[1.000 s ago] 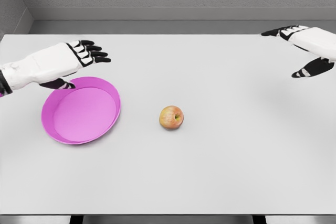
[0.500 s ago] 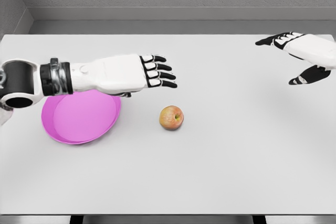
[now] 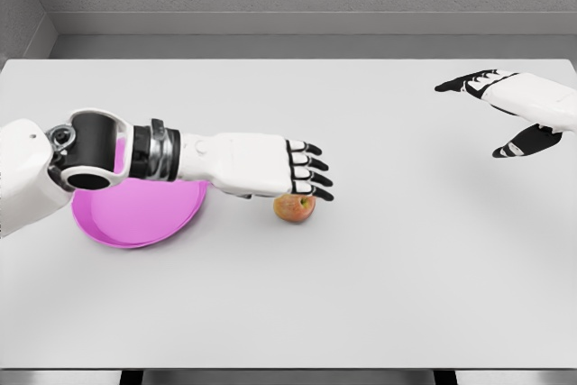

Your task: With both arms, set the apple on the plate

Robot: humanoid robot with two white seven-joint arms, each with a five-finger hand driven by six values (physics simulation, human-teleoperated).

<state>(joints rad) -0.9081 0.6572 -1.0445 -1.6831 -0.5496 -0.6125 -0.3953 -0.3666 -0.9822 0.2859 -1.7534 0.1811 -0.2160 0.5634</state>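
Note:
A red-yellow apple lies on the white table near the middle, partly hidden under my left hand. That hand hovers flat just above the apple with its fingers spread, holding nothing. The pink plate sits to the left, its upper part covered by my left forearm. My right hand hangs open over the table's far right, well away from the apple.
The white table stretches out in front and to the right. A grey wall runs behind its far edge.
My left arm has reached rightwards from over the plate until its hand covers the apple. The right hand has drifted slightly left and lower.

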